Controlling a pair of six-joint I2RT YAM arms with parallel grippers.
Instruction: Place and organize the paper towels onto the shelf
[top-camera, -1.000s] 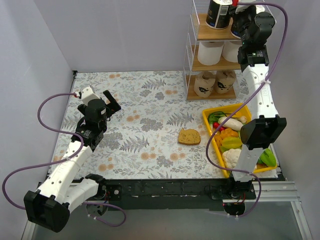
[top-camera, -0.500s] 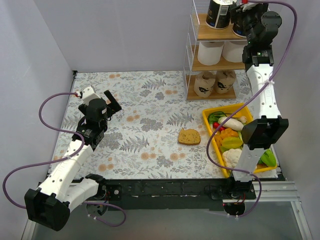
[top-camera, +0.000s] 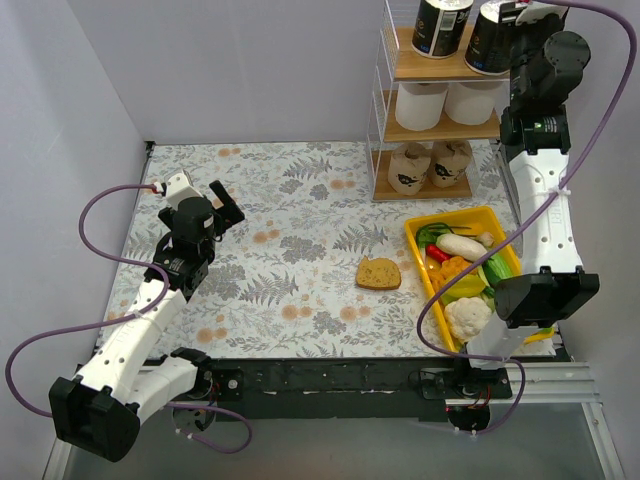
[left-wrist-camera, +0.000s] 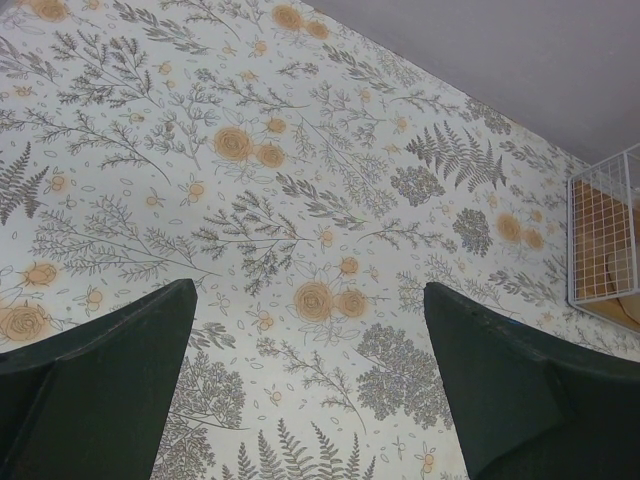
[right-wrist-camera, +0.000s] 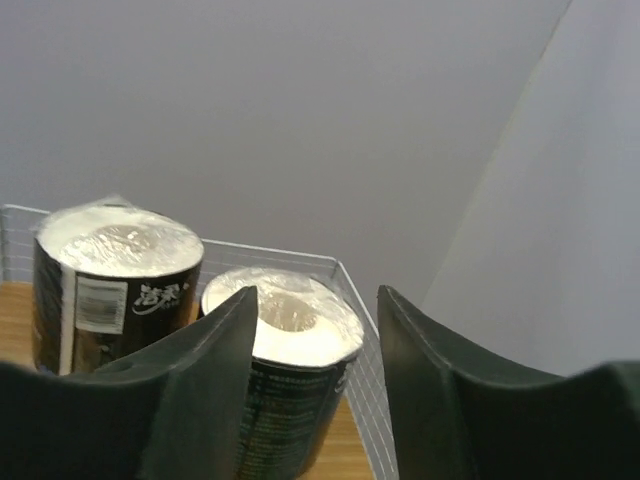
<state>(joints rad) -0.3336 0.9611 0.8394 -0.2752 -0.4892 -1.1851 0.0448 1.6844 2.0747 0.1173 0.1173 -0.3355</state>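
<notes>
The flowered bench (top-camera: 300, 190) carries the shelf (top-camera: 400, 133) at the upper right of the overhead view. All six paper towels stand on it: black pair (top-camera: 441, 25) on top, white pair (top-camera: 422, 105) in the middle, tan pair (top-camera: 408, 168) below. The right claw (right-wrist-camera: 312, 300) hangs spread at the top tier, gripping nothing, the right-hand black roll (right-wrist-camera: 290, 325) just beyond its tips. The left claw (left-wrist-camera: 310, 300) gapes over bare bench at the left. The right-hand black roll still sits askew, so next the right claw should push it into place.
</notes>
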